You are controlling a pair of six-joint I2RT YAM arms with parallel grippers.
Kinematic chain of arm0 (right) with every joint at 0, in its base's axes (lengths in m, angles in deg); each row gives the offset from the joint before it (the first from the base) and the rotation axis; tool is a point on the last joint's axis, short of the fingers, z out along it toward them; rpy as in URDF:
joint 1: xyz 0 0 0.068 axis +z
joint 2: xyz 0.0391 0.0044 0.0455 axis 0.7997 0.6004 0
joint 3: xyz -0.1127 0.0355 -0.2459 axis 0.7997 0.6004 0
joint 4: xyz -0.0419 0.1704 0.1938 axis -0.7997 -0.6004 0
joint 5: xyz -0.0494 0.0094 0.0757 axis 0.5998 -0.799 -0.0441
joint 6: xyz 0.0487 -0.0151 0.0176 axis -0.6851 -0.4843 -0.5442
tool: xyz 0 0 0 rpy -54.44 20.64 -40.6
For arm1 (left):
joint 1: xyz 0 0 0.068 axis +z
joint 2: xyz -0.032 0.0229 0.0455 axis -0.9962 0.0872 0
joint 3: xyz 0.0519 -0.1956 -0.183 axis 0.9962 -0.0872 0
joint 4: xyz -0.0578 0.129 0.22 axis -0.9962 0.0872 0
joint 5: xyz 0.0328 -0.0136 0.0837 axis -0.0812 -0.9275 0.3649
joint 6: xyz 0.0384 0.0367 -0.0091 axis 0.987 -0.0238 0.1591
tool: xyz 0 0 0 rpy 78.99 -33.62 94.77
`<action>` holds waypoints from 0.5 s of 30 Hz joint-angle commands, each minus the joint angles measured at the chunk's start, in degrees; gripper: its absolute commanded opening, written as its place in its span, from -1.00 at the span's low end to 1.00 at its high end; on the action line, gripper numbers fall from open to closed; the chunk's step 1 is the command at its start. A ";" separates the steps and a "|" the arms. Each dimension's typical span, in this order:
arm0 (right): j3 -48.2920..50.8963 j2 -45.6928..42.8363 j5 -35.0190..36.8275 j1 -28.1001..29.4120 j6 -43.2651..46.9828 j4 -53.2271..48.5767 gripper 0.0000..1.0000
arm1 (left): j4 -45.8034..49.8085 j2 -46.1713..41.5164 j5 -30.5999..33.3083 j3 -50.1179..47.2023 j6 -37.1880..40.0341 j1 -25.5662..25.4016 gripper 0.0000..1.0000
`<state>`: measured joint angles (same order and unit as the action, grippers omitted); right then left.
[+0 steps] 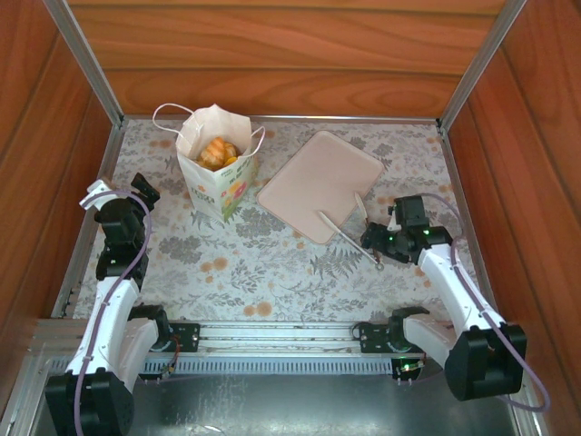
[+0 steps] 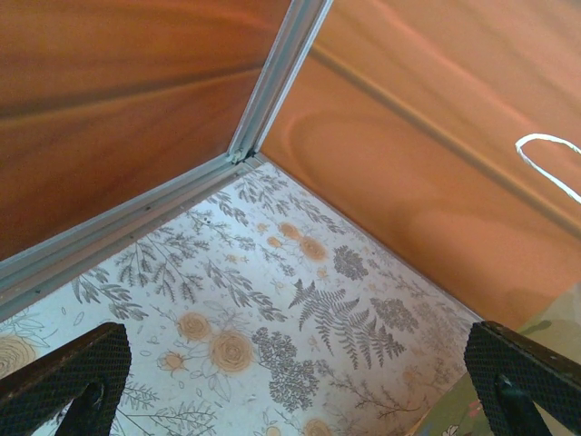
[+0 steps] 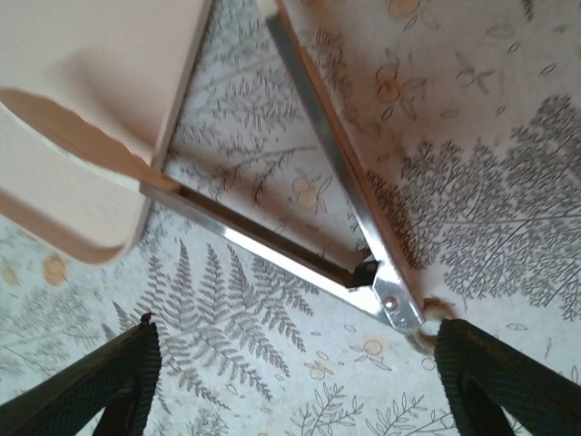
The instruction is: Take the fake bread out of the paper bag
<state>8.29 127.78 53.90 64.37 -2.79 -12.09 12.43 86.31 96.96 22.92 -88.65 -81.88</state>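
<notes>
Toy pastries are sitting inside the paper bag near the table's far-left corner, none extracted. Left gripper and right gripper are hanging released, the right beside tongs.

Wood-panel walls close the top, left and right of the frame, joined by grey metal corner posts. A floral cloth covers the centre; a metal rail crosses the bottom. Light is soft and even.

floral table carries the paper bag, a pink tray and metal tongs
</notes>
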 commanded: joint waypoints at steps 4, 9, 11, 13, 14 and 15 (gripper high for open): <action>-1.23 3.98 5.90 5.20 -3.46 -3.66 0.79 | 0.53 -0.60 1.21 0.75 -0.21 0.42 1.00; -2.70 8.08 9.32 5.84 -4.56 -4.68 1.00 | 0.71 -1.11 1.97 0.50 -0.47 0.42 1.00; -3.19 10.24 9.80 6.15 -4.23 -4.48 1.00 | 0.93 -1.76 3.13 0.14 -0.77 0.47 1.00; -3.79 12.37 10.02 6.41 -3.63 -4.11 1.00 | 1.06 -2.51 4.15 -0.28 -1.08 0.42 1.00; -4.25 13.60 10.27 6.57 -3.27 -4.09 1.00 | 1.10 -2.82 4.42 -0.43 -1.16 0.47 1.00; -4.75 14.73 10.54 6.89 -3.01 -4.16 1.00 | 1.15 -3.10 4.64 -0.44 -1.22 0.43 1.00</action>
<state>5.38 140.13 62.27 70.43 -5.98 -15.17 13.08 84.56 99.45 22.92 -89.11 -81.88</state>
